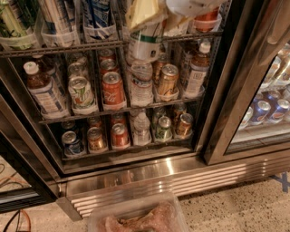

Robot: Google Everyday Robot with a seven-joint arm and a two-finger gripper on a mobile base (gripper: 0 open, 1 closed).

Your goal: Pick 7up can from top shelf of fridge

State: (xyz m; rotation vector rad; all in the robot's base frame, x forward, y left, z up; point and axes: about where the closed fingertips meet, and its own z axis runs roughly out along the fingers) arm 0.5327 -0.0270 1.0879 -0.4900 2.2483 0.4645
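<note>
The fridge [136, 174] stands open in front of me, with a stainless-steel frame and dark wire racks. My gripper [153, 23] comes in from the top centre and is shut on the 7up can [144, 44], a white can with a green band. One pale finger [138, 13] lies over the can's top left. The can hangs in front of the metal front rail of the top shelf [59, 48], outside the rack. Its upper part is hidden by the gripper. Tall cans in clear trays stand on the top shelf to the left.
The middle rack holds a red cola can [112, 88], a green-and-white can [81, 93], water bottles and a gold can [167, 79]. The lower rack holds more cans. A door frame [235, 90] stands on the right with blue cans [272, 108] behind glass. A plastic bin [136, 216] is at the bottom.
</note>
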